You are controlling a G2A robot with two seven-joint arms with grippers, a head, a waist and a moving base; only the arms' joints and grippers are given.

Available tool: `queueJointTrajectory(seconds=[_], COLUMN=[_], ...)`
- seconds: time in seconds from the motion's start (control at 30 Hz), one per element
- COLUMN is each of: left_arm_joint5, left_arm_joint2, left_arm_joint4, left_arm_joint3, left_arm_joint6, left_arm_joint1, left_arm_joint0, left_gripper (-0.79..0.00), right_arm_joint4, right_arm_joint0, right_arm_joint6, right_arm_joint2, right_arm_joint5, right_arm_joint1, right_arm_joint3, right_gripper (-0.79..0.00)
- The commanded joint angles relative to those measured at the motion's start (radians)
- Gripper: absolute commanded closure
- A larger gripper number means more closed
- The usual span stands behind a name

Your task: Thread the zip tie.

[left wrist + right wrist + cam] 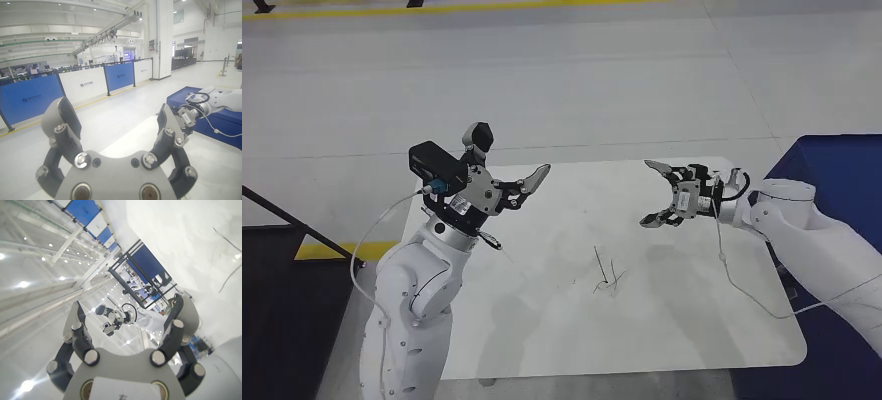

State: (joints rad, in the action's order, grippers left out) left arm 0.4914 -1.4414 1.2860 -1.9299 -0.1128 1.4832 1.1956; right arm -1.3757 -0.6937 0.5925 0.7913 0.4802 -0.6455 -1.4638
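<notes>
Top view: white table [692, 300] w/ rounded corners fills centre and lower frame, w/ wide bare surface btwn the arms. L gripper [510, 158] sits left of centre, by the table's far-left corner, jaws spread wide, holding nothing. R gripper [654, 192] sits right of centre near the far edge, also wide open & empty, facing the L one. Zip ties [604, 272], thin dark strips, lie loose on the table at mid-frame, below & btwn both grippers, well apart from each. White cable [742, 285] droops from the R arm over the table's right part. Blue box [832, 165] stands at right frame edge, just beside the table.
</notes>
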Motion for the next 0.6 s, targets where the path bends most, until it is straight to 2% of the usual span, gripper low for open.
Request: queueJointTrajectory(seconds=[0.0,0.13,0.17,0.23,0.57], left_arm_joint5=[0.000,0.000,0.000,0.000,0.000], left_arm_joint2=[0.000,0.000,0.000,0.000,0.000], left_arm_joint4=[0.000,0.000,0.000,0.000,0.000], left_arm_joint3=[0.000,0.000,0.000,0.000,0.000], left_arm_joint6=[0.000,0.000,0.000,0.000,0.000], left_arm_joint1=[0.000,0.000,0.000,0.000,0.000], left_arm_joint0=[0.000,0.000,0.000,0.000,0.000], left_gripper=[-0.785,-0.785,-0.784,-0.785,-0.784], right_arm_joint4=[0.015,0.045,0.041,0.046,0.045], right_arm_joint0=[-0.080,-0.238,-0.212,-0.257,-0.237], right_arm_joint6=[-0.038,-0.137,-0.122,-0.143,-0.136], right_arm_joint2=[0.074,0.179,0.165,0.181,0.178], right_arm_joint5=[-0.098,-0.258,-0.235,-0.265,-0.257], right_arm_joint1=[0.029,0.068,0.064,0.069,0.068], right_arm_joint3=[-0.077,-0.253,-0.223,-0.278,-0.251], right_gripper=[-0.785,-0.785,-0.785,-0.785,-0.785])
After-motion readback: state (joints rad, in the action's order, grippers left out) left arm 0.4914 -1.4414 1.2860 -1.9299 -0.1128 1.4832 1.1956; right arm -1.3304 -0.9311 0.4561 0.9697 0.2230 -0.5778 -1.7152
